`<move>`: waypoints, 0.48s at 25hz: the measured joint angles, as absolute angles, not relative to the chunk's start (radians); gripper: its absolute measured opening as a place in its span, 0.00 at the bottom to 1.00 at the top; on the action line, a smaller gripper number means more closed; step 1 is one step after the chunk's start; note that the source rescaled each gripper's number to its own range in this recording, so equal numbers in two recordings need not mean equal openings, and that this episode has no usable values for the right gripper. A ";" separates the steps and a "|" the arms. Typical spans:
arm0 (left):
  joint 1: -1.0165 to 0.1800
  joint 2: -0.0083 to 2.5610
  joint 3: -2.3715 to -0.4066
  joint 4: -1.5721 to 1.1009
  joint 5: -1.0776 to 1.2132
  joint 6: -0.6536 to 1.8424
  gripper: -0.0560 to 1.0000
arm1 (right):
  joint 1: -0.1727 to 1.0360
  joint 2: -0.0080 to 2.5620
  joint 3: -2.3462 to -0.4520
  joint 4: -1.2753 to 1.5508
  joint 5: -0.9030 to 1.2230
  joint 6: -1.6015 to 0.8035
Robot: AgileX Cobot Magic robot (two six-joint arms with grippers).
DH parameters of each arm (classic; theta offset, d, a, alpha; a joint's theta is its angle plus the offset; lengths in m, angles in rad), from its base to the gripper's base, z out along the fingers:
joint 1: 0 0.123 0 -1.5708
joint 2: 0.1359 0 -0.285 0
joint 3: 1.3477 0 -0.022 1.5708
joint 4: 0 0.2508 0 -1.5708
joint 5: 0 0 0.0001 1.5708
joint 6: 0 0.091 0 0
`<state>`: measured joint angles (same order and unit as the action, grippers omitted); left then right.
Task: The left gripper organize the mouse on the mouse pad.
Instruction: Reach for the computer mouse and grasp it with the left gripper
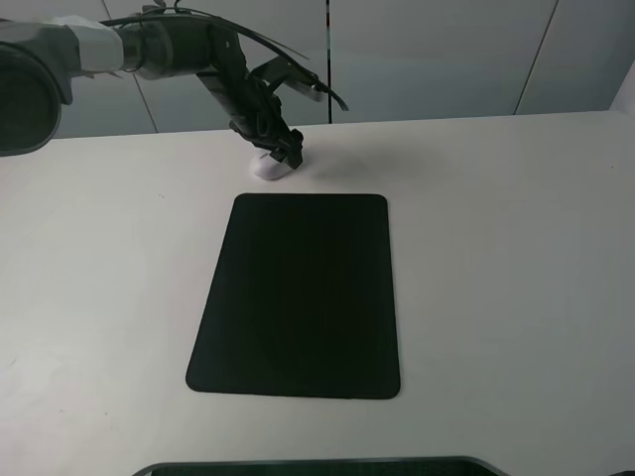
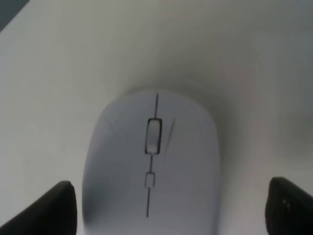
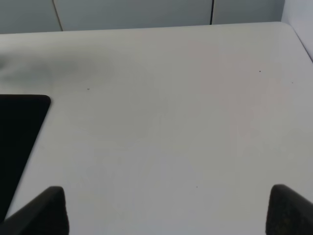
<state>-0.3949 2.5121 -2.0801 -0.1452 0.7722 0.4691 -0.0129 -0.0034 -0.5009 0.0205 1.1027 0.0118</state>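
The white mouse (image 1: 268, 167) lies on the table just beyond the far edge of the black mouse pad (image 1: 298, 297), apart from it. My left gripper (image 1: 285, 149) is down over the mouse. In the left wrist view the mouse (image 2: 154, 161) fills the middle, scroll wheel up, and the left gripper (image 2: 168, 205) stands open with one black fingertip (image 2: 49, 210) on each side of the shell, a small gap showing at both. My right gripper (image 3: 166, 210) is open over bare table, with a corner of the pad (image 3: 19, 127) beside it.
The white table (image 1: 516, 248) stretches wide to the right of the pad. A grey panelled wall (image 1: 446, 50) runs behind the far edge. A dark rounded object (image 1: 317, 466) shows at the near edge of the high view.
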 joint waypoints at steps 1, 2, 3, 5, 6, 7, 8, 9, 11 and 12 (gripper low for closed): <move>-0.395 2.512 -2.080 -0.138 0.769 0.469 0.96 | -0.013 -0.003 -0.501 0.021 1.103 0.012; -0.395 2.514 -2.080 -0.129 0.767 0.469 0.96 | -0.013 -0.003 -0.501 0.021 1.103 0.012; -0.395 2.514 -2.080 -0.124 0.767 0.469 0.96 | -0.013 -0.003 -0.501 0.021 1.103 0.012; -0.395 2.516 -2.080 -0.117 0.765 0.461 0.96 | -0.013 -0.003 -0.501 0.021 1.103 0.012; -0.395 2.516 -2.080 -0.115 0.765 0.456 0.96 | -0.013 -0.003 -0.501 0.021 1.103 0.012; -0.393 2.516 -2.081 -0.113 0.763 0.456 0.96 | -0.013 -0.003 -0.501 0.021 1.103 0.012; -0.393 2.516 -2.082 -0.111 0.763 0.454 0.96 | -0.013 -0.003 -0.501 0.021 1.103 0.012; -0.393 2.517 -2.082 -0.111 0.763 0.454 0.96 | -0.013 -0.003 -0.501 0.021 1.103 0.012; -0.393 2.522 -2.084 -0.109 0.761 0.452 0.96 | -0.013 -0.003 -0.501 0.021 1.103 0.012; -0.391 2.526 -2.084 -0.109 0.756 0.452 0.96 | -0.013 -0.003 -0.501 0.021 1.103 0.012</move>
<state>-0.3913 2.5262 -2.0845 -0.1086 0.7563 0.4524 -0.0129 -0.0034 -0.5009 0.0205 1.1027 0.0118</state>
